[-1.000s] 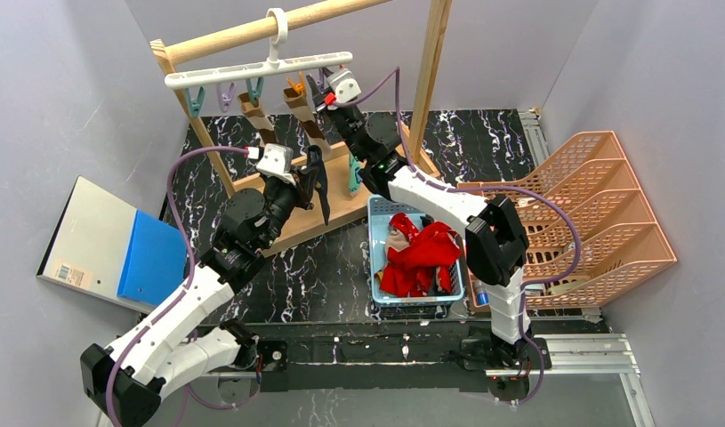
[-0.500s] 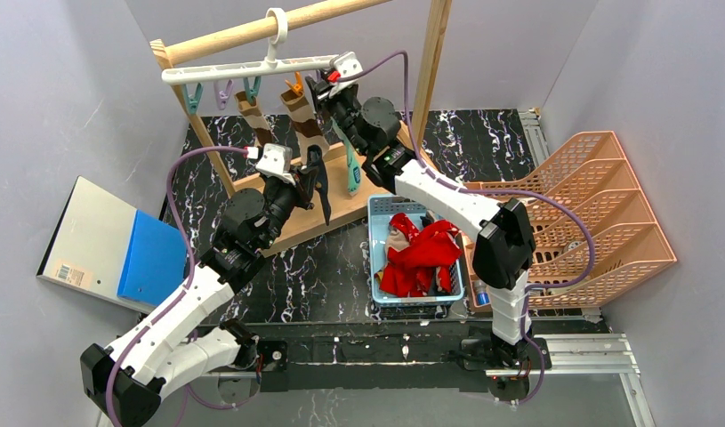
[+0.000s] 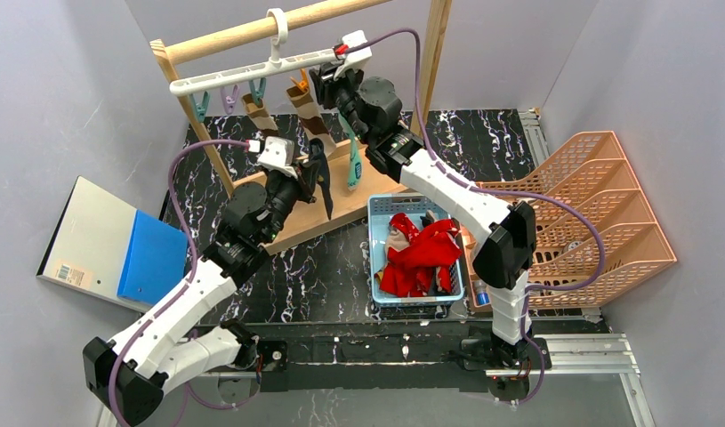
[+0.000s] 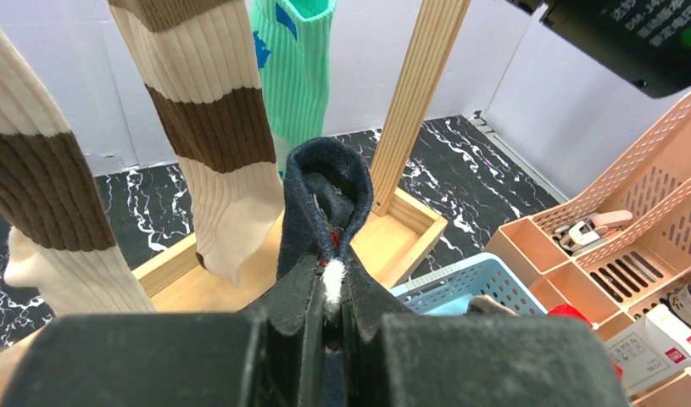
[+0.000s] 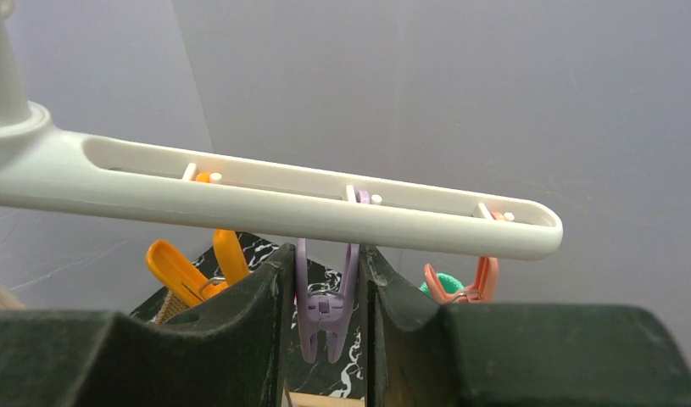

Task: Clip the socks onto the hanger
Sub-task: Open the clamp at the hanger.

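Observation:
The white hanger (image 3: pixel 243 73) hangs by its hook from the wooden rail. Two brown-and-beige banded socks (image 3: pixel 310 120) and a teal sock (image 3: pixel 353 165) hang from its clips. My right gripper (image 3: pixel 327 80) is up under the bar's right half. In the right wrist view it (image 5: pixel 325 271) is shut on the handles of a purple clip (image 5: pixel 325 309), whose lower tips stand slightly apart. My left gripper (image 4: pixel 329 292) is shut on a dark navy sock (image 4: pixel 325 186), whose folded loop stands up in front of the banded socks (image 4: pixel 210 127), below the hanger.
The wooden rack's post (image 3: pixel 432 62) and base tray (image 3: pixel 341 209) surround the hanging socks. A blue basket (image 3: pixel 376 209) with red socks (image 3: pixel 421 253) sits to the right of centre. An orange tiered tray (image 3: pixel 599 213) fills the right side. A grey and blue binder (image 3: pixel 118 245) lies at left.
My right gripper stayed at the hanger bar, and its fingers closed in on the purple clip. The hanger shifted slightly. My left gripper with the navy sock barely moved.

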`<state>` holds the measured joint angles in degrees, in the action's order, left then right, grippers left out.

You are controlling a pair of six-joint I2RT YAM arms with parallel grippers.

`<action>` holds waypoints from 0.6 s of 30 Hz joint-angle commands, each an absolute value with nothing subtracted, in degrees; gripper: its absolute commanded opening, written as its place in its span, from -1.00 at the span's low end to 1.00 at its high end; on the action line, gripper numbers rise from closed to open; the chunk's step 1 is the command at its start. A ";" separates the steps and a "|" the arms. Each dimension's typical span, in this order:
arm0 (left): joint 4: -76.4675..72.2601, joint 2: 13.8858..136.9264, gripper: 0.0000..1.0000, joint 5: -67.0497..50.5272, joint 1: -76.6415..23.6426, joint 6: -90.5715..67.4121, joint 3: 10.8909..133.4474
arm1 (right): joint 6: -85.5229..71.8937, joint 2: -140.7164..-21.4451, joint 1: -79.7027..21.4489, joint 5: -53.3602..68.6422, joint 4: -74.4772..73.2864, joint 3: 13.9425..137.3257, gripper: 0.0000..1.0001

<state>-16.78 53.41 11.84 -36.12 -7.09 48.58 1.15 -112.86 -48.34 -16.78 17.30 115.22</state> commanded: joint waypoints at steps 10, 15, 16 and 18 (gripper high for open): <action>-22.95 59.08 -1.00 14.88 -35.86 -9.27 54.42 | -4.98 -108.41 -48.40 -23.92 13.67 116.26 -0.97; -25.06 62.08 -1.00 18.60 -35.86 -9.59 56.02 | -5.65 -108.02 -48.41 -24.52 13.63 116.00 -0.97; -25.36 62.78 -1.00 19.24 -35.85 -9.54 56.41 | -5.85 -107.98 -48.38 -24.52 13.62 116.01 -0.97; -26.02 64.11 -1.00 20.15 -35.86 -9.35 57.26 | -6.00 -107.93 -48.39 -24.66 13.56 116.08 -0.97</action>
